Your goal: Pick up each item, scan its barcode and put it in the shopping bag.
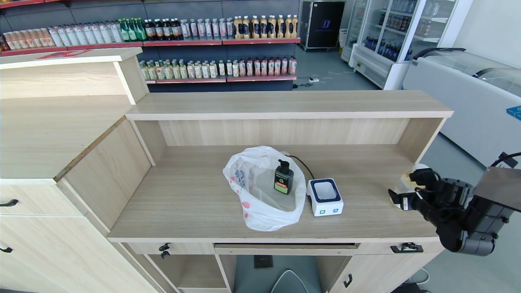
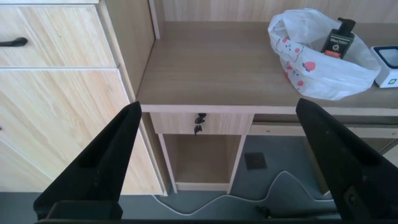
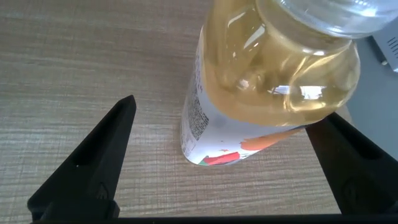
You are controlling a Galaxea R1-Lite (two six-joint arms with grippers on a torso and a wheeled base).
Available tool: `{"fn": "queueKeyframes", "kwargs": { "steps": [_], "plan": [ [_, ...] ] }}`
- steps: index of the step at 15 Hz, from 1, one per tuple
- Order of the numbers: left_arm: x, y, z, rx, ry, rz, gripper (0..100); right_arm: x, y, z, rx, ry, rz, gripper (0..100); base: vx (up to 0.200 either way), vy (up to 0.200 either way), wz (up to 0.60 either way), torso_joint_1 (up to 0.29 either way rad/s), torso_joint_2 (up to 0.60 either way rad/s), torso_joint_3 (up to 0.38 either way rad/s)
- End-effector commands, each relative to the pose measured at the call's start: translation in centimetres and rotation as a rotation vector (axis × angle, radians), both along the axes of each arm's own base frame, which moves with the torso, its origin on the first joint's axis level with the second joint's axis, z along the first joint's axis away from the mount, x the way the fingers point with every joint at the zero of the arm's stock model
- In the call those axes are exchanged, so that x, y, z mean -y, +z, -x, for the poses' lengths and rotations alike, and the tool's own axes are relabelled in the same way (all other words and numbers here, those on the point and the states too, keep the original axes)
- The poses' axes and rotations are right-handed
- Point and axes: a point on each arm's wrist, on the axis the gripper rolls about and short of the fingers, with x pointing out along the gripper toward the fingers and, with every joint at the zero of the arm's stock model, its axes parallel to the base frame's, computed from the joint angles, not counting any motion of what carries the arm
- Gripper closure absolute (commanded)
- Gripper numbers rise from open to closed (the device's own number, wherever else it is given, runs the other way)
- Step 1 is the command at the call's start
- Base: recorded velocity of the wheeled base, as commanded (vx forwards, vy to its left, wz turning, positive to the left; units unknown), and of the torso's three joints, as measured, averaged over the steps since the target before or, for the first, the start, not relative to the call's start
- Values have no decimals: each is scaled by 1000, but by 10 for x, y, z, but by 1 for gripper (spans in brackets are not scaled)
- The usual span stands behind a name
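Light wood counter [image 1: 195, 203] bears all items. White plastic shopping bag [image 1: 260, 215] mid-counter, mouth open; holds black pump bottle [image 1: 283, 179], upright. White barcode scanner [image 1: 324, 196] just beside bag, on robot's right. Clear bottle of yellow drink [image 3: 249, 106] upright at counter's right end, between spread fingers of right gripper [image 3: 228, 115], not clamped. Left gripper [image 2: 219, 107] spread wide, holding nothing, off counter's left front.

The left end effector [image 2: 217, 103] hangs high before the surface [image 2: 211, 62], its fingers spread wide. On the surface lies a white bag [image 2: 323, 68] with a black bottle [image 2: 337, 42] upright inside and a scanner [image 2: 388, 65] just beside it. A drawer [image 2: 202, 122] sits under the edge.
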Motion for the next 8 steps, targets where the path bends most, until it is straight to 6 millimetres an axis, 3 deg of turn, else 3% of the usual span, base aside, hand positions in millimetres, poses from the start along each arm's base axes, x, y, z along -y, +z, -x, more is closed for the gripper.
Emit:
{"fn": "queueKeyframes", "kwargs": {
  "steps": [1,8],
  "plan": [
    [0,0,0,0,0,0,0,3,-4,-2,-3,-6,5,0,0,0,0,0,0,0],
    [0,0,0,0,0,0,0,11,-11,-11,14,-19,11,0,0,0,0,0,0,0]
  ]
}}
